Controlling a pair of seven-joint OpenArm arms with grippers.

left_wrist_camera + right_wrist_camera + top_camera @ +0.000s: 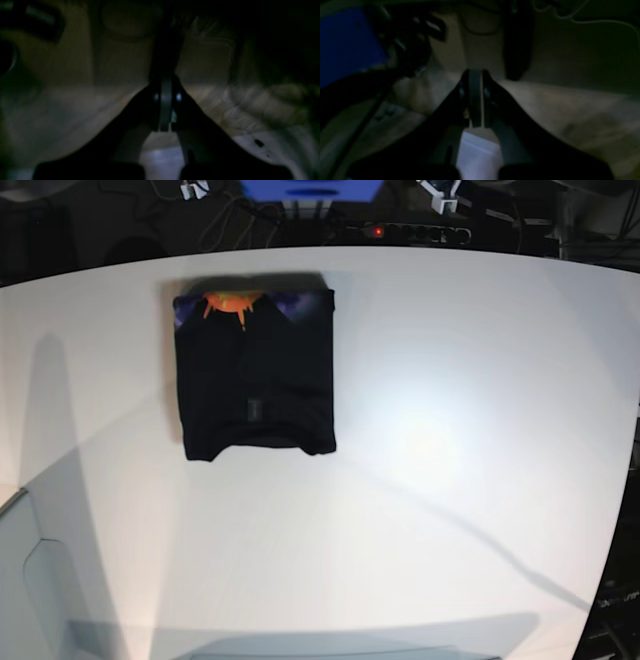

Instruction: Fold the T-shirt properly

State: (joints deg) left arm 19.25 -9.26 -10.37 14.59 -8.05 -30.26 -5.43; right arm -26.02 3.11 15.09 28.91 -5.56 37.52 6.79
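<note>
The T-shirt (255, 380) lies folded into a compact black rectangle on the white table (450, 430), toward its far left. An orange-and-purple print (228, 303) shows along its far edge, and a small label (253, 408) sits near its middle. Neither arm appears in the base view. In the dim left wrist view, my left gripper (164, 80) has its fingers pressed together with nothing between them. My right gripper (475, 72) is likewise shut and empty in the right wrist view. No T-shirt shows in either wrist view.
A power strip (405, 230) with a red light and loose cables lie behind the table's far edge, beside a blue object (310, 188). A pale grey bin (40, 580) sits at the near left corner. The right wrist view shows a blue shape (345, 42).
</note>
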